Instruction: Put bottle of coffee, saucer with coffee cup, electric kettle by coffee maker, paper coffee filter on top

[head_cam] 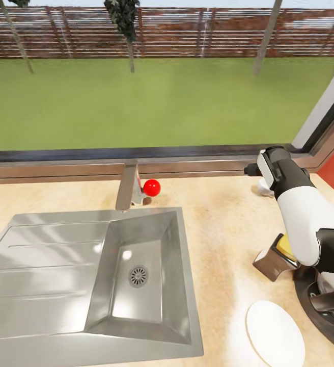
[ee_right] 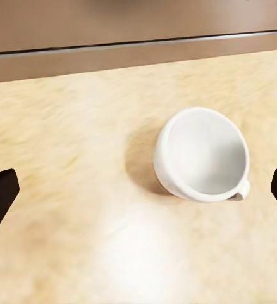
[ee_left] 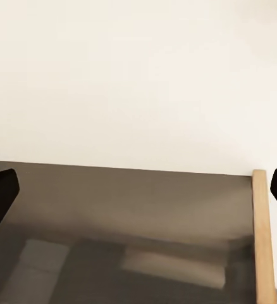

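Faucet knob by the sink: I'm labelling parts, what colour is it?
Bright red; the faucet knob shows best in the head view, behind the sink.

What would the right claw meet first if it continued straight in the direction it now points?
Probably the white coffee cup, which stands upright on the countertop just ahead between the open fingers of the right claw; exact depth is unclear.

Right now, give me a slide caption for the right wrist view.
Open right gripper poised over a white cup standing upright on the beige counter.
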